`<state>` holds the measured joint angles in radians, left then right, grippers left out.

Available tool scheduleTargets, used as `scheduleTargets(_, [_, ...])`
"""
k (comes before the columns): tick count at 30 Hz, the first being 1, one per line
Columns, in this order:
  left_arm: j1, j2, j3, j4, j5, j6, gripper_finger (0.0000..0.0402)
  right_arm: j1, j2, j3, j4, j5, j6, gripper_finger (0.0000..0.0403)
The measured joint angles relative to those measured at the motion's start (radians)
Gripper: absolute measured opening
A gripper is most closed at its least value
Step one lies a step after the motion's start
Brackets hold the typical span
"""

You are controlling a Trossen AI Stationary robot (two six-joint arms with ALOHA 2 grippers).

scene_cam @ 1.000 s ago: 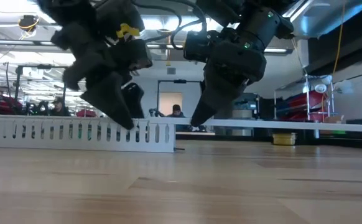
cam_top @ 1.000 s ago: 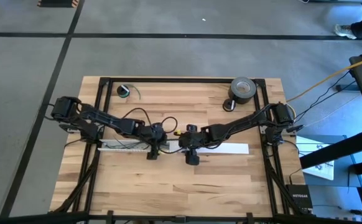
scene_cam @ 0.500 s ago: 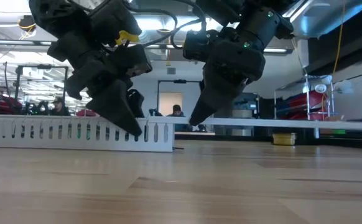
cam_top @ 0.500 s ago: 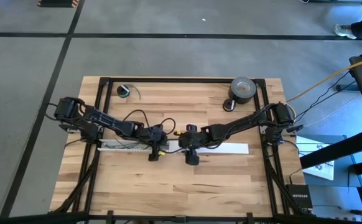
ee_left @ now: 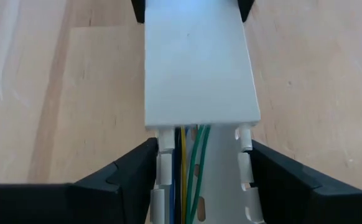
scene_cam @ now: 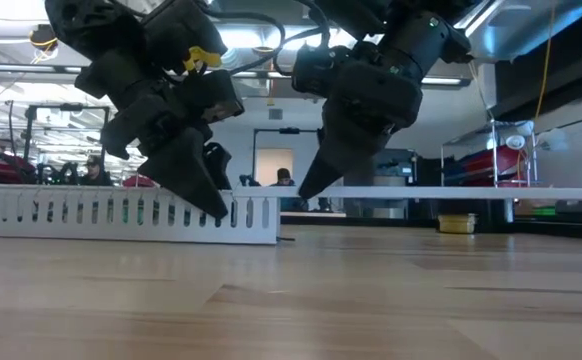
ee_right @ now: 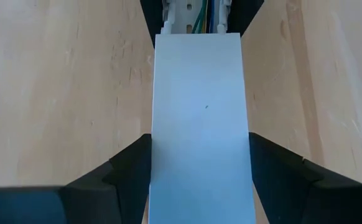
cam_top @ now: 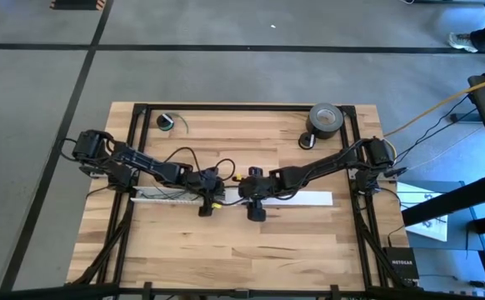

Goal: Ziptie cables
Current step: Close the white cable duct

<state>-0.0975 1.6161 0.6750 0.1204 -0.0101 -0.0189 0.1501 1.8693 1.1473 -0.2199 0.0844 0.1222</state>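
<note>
The cables (ee_left: pixel 190 168), thin green, yellow and blue wires, lie inside a white slotted strip (scene_cam: pixel 121 212) that rests flat on the table's middle left (cam_top: pixel 163 196). My left gripper (ee_left: pixel 203 149) is shut across that strip's right end. A plain white cover strip (ee_right: pixel 198 124) runs on toward the table's right (cam_top: pixel 305 199). Its left end lies over the slotted strip's end (ee_left: pixel 199 62). My right gripper (ee_right: pixel 199 146) is shut on this cover. No ziptie is in view. My left gripper has one finger (ee_left: pixel 145 163) against each slotted side wall (ee_left: pixel 164 155) of the strip, near its right end. It comes slanting down from the table's left, pointing along the strip. The strip stays flat on the table. My right gripper pinches the cover's two long edges (ee_right: pixel 157 155) between its fingers (ee_right: pixel 134 163), near the cover's left end. It comes slanting down from the table's right, pointing along the cover. The cover (scene_cam: pixel 471 192) hangs about level above the table, at the height of the slotted strip's top.
A grey tape roll (cam_top: pixel 326 119) stands at the far right, a small coil with a green wire (cam_top: pixel 167 122) at the far left. Black frame rails (cam_top: pixel 242 107) border the table. Bare wood (cam_top: pixel 242 250) lies on the near side.
My left gripper has sunk and shifted a little toward the table's right, down onto the slotted strip's right end, then kept still. The strip has stayed in place.
</note>
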Motion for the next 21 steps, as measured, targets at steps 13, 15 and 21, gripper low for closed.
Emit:
scheduleTargets(13, [-0.001, 0.000, -0.001, 0.002, 0.003, 0.013, 0.0212, -0.001, 0.090, 0.101, -0.020, -0.034, -0.003, 0.0218])
scheduleTargets(15, [-0.004, 0.000, -0.001, 0.002, 0.003, 0.019, 0.0212, -0.008, 0.095, 0.117, -0.044, -0.025, -0.004, 0.0218])
scheduleTargets(21, [-0.017, 0.000, -0.001, 0.004, -0.001, 0.020, 0.0212, -0.021, 0.097, 0.128, -0.052, -0.053, -0.003, 0.0218])
